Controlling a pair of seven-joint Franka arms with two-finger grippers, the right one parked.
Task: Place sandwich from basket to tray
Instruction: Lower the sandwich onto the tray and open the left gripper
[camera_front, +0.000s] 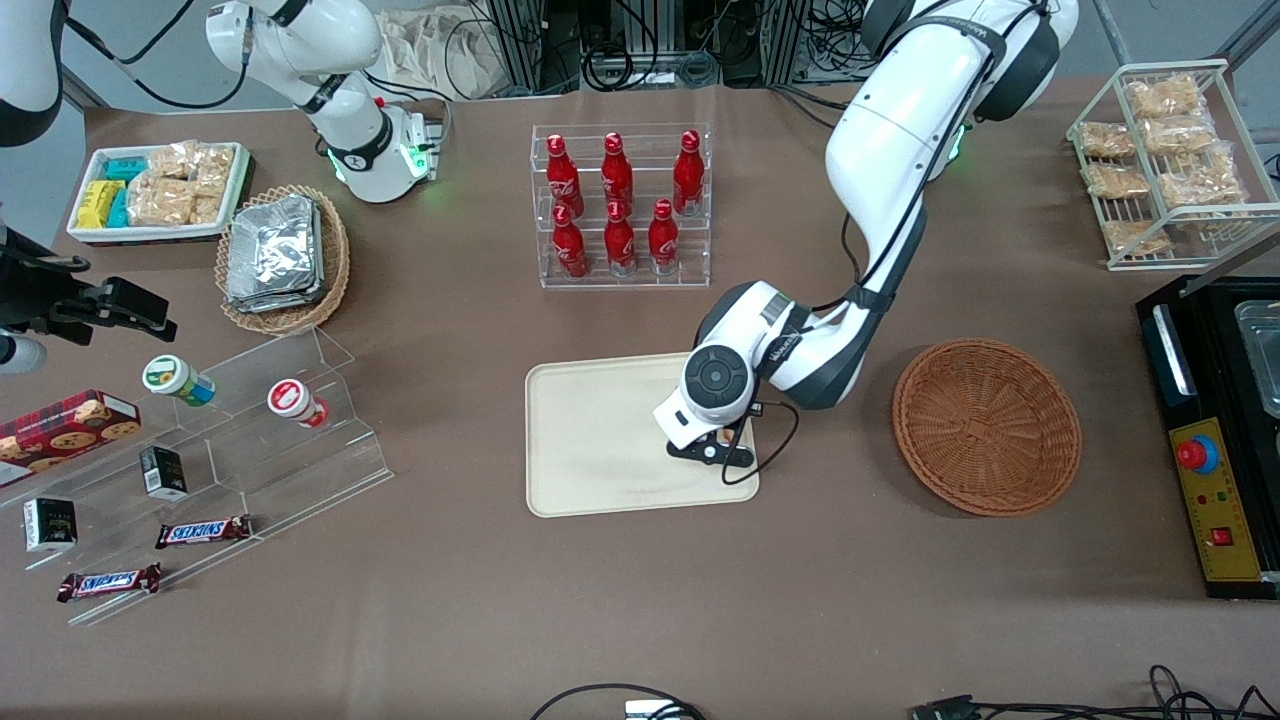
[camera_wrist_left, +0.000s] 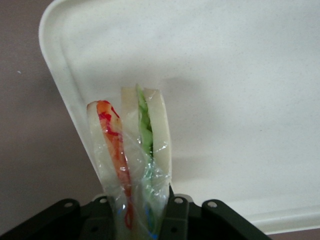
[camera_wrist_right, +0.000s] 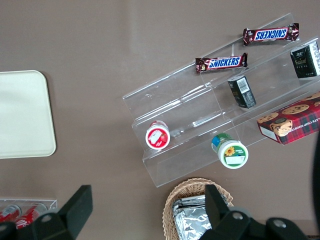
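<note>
The sandwich (camera_wrist_left: 131, 150), a clear-wrapped wedge with pale bread and orange-red and green filling, is held between the fingers of my left gripper (camera_wrist_left: 136, 220), which is shut on it. It hangs just above the cream tray (camera_wrist_left: 240, 100), near the tray's rim and a corner. In the front view the gripper (camera_front: 712, 450) is over the tray (camera_front: 600, 440), at the end nearest the basket, and the wrist hides the sandwich. The round reddish-brown basket (camera_front: 985, 425) lies beside the tray toward the working arm's end, with nothing in it.
A clear rack of red bottles (camera_front: 620, 205) stands farther from the front camera than the tray. An acrylic step shelf (camera_front: 250, 440) with snacks, a tan basket of foil packs (camera_front: 280, 255) and a white bin (camera_front: 160, 190) lie toward the parked arm's end. A black control box (camera_front: 1215, 440) and a wire rack (camera_front: 1165, 160) lie toward the working arm's end.
</note>
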